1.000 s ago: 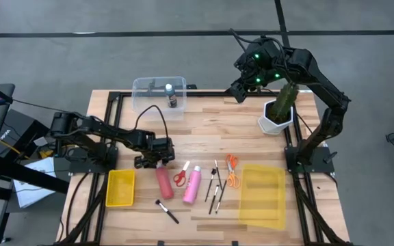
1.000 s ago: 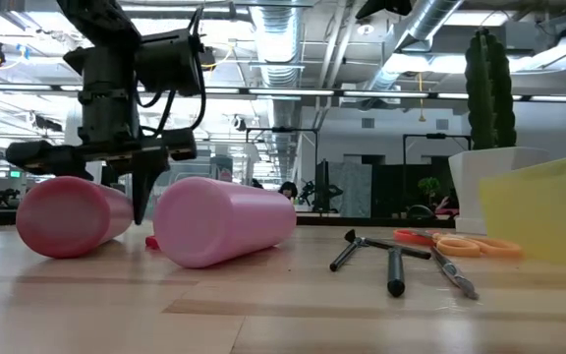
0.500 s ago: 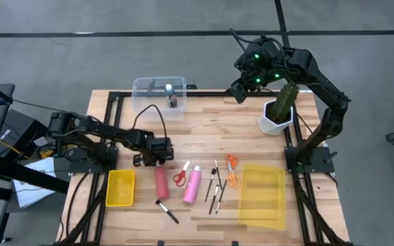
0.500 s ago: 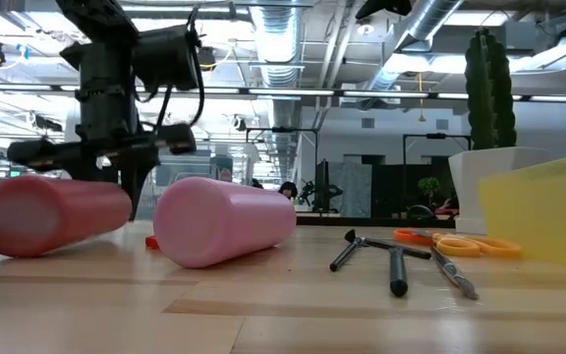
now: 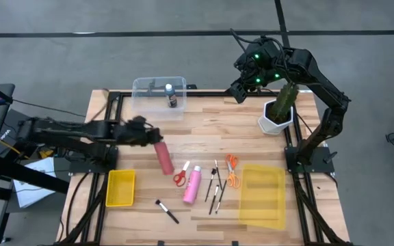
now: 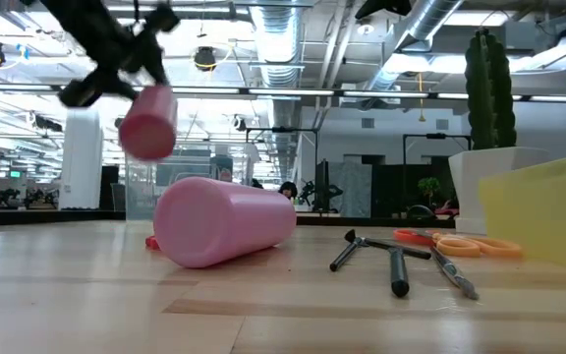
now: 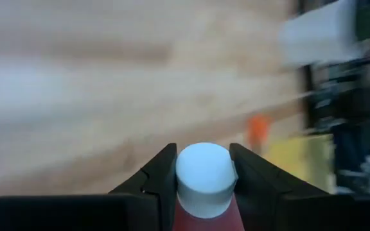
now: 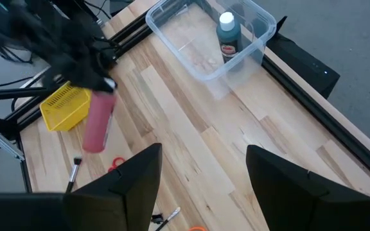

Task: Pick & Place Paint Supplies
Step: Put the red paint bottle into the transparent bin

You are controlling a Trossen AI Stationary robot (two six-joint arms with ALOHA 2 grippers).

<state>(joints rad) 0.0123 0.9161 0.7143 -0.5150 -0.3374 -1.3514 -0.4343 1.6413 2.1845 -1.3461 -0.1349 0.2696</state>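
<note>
On the wooden slatted table point(image 5: 204, 130), the clear rectangular plastic bin point(image 5: 159, 96) stands at the far left edge, already holding a small dark white-capped paint bottle point(image 5: 171, 96); a flat yellow tray point(image 5: 262, 195) lies near right and a small yellow basket point(image 5: 120, 188) near left. The right arm is raised over the far right corner beside the green plant in a white pot point(image 5: 278, 109), its right gripper point(image 8: 201, 176) with fingers spread and holding nothing. The left arm reaches in from the left, and its left gripper point(image 7: 201, 173) is clenched on the cap end of the red cylindrical paint bottle point(image 5: 163, 158), lifted clear of the table. The bottle's long axis runs on from the gripper, base slanting toward the near right. The bin lies just beyond the gripper, to the far side and slightly right, so the left arm is much the nearer one for the placing move. The pink paint bottle point(image 5: 193, 184), red-handled scissors point(image 5: 180, 178), orange-handled scissors point(image 5: 232, 171) and thin dark-handled brushes point(image 5: 215, 186) lie mid-table; one more dark brush point(image 5: 166, 210) lies near the front.
</note>
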